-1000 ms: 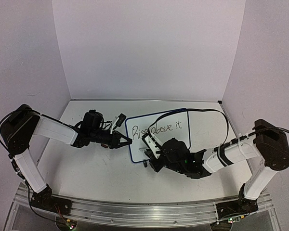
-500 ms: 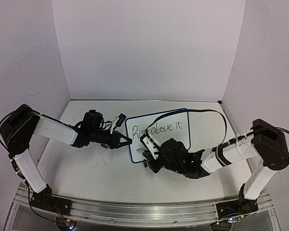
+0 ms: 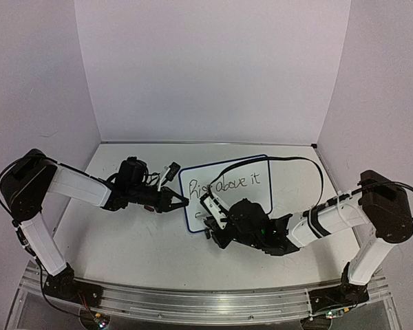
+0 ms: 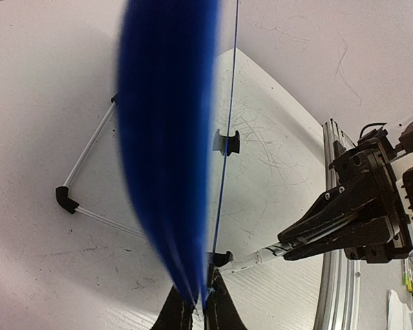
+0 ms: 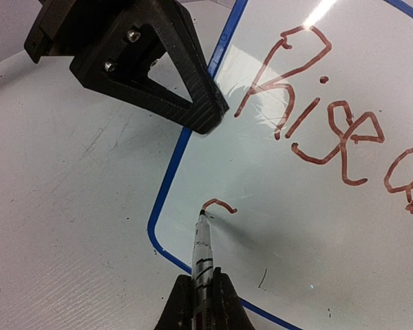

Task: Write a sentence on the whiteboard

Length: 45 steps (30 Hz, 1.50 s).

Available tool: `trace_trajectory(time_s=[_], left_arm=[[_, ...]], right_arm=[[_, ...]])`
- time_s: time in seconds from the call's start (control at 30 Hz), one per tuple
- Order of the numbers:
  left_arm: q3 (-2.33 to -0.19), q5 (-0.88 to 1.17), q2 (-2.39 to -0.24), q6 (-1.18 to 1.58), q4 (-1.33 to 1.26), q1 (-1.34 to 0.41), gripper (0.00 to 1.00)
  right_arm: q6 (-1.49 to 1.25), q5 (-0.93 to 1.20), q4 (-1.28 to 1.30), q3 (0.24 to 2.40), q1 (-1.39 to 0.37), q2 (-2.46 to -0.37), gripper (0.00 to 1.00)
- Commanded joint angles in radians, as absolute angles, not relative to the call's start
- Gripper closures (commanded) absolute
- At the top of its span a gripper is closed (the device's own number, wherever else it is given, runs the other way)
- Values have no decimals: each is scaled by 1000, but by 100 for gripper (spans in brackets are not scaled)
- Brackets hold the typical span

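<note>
The right end effector point(image 5: 202, 292) clamps the marker point(image 5: 202, 247), its tip on the whiteboard point(image 5: 316, 234) under the sentence point(image 5: 310, 117)'s start; the blank row lies rightward of the tip. The left end effector point(image 4: 199, 313) pinches the whiteboard's rim.

Lab: white-walled booth point(image 3: 213, 69), aluminium rail point(image 3: 193, 300).

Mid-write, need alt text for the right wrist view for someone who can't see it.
The right gripper holds a marker with its tip at the lower left of the whiteboard, beside a short curved stroke starting the second row. Above it, "Rise" and the start of the next word show in reddish-brown. The left gripper clamps the board's left rim.
</note>
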<state>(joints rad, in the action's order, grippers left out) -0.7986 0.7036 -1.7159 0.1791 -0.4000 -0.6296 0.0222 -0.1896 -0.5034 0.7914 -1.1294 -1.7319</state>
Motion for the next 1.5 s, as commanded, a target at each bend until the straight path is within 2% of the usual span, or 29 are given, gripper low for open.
trace_trajectory(time_s=[0.0,1.47], left_arm=[[-819,612,-1727,127,-318,-629,100],[-817,615,-1727,122,-313,-632,100]], right_arm=[[8,-227,-491,781,-1131,-1723,100],[-29,-355,-557,772,-1110,-1693,100]])
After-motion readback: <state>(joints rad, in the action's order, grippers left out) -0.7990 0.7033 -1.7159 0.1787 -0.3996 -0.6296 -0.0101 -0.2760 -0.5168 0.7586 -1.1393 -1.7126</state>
